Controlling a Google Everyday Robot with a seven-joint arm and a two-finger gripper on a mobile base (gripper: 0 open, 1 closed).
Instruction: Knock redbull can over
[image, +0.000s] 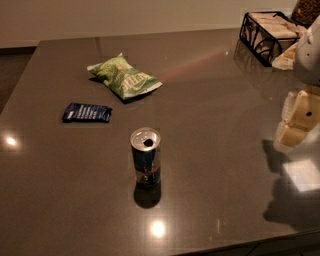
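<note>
While the slim blue-and-silver redbull can stands upright on the glossy dark desk, the cream-coloured gripper hangs well to the can's right, apart from it; whether it is open or closed I cannot tell. A flat dark blue packet lies behind-left of the can and a crinkled green chip bag farther back, so an overlong leftward sweep could scatter them, while a low push might merely slide the can.
</note>
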